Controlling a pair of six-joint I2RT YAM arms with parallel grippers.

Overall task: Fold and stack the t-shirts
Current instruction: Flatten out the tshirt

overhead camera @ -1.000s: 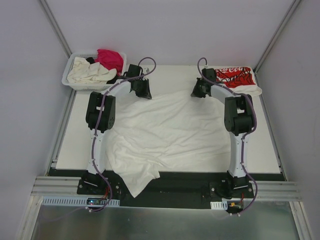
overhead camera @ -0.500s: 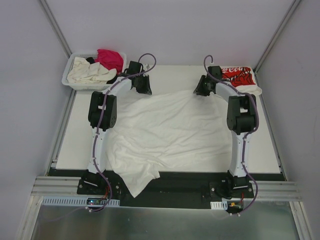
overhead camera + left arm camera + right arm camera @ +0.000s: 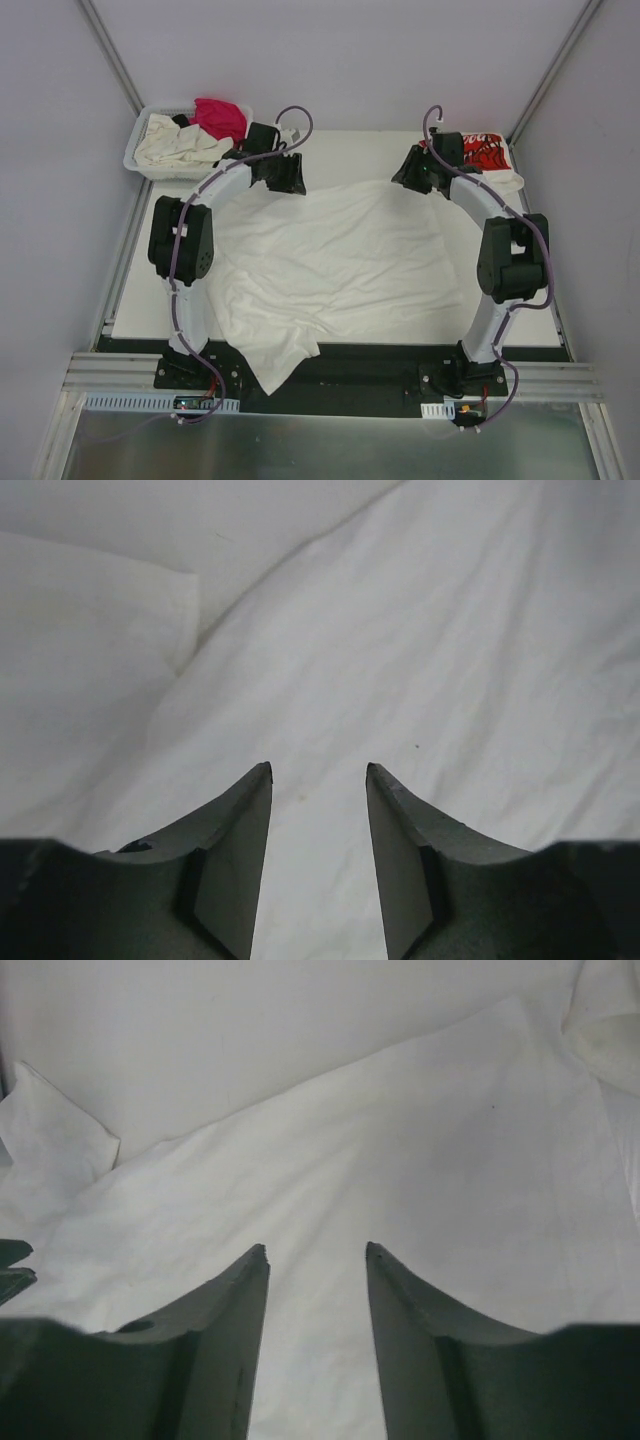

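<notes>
A large plain white t-shirt (image 3: 340,265) lies spread over the table, one corner hanging off the near edge. My left gripper (image 3: 287,181) hovers at its far left corner, open, with only cloth (image 3: 430,660) below the jaws (image 3: 318,770). At the shirt's far right corner my right gripper (image 3: 410,179) is open too, nothing between its fingers (image 3: 316,1248), white cloth (image 3: 400,1140) beneath. A folded white shirt with red print (image 3: 488,152) sits at the far right. Cream (image 3: 175,146), magenta (image 3: 220,117) and black shirts fill the basket.
The white slotted basket (image 3: 137,158) stands at the far left corner of the table. Metal frame posts rise at both back corners. The table's bare white top (image 3: 150,280) shows left and right of the spread shirt.
Both grippers have opened and let go of the white shirt's far edge, which now lies flat. Both arms have swung outward and up.
</notes>
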